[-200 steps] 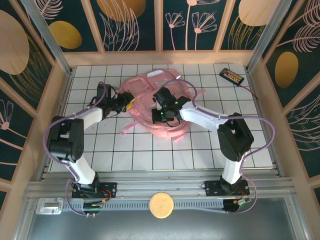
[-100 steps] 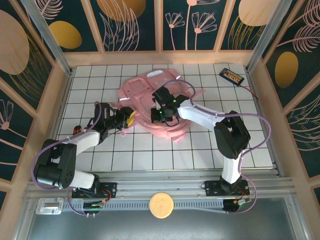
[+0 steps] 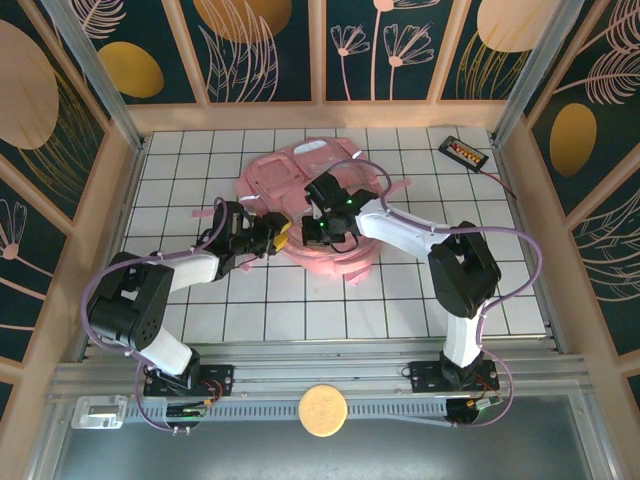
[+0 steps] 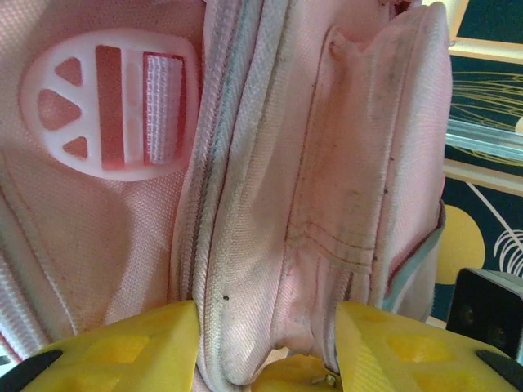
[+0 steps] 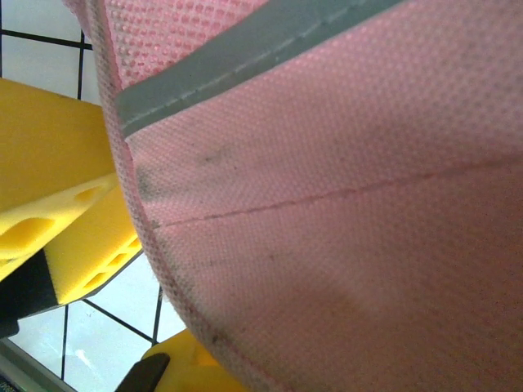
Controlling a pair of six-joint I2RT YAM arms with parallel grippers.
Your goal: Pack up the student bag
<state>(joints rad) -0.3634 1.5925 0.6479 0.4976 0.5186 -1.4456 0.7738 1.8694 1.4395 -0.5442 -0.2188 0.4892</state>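
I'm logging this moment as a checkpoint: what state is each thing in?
student bag: lying crumpled on the table
left gripper: part open around a fold of the student bag
right gripper: at the bag's fabric, grip unclear
black device: lying flat on the table

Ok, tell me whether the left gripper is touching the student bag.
Touching. The left wrist view shows the left gripper part open around a fold of the student bag.

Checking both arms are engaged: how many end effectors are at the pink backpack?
2. The left end effector is at the near-left edge of the pink backpack, a fabric fold between its fingers; the right end effector is over its middle, fabric between its fingers too.
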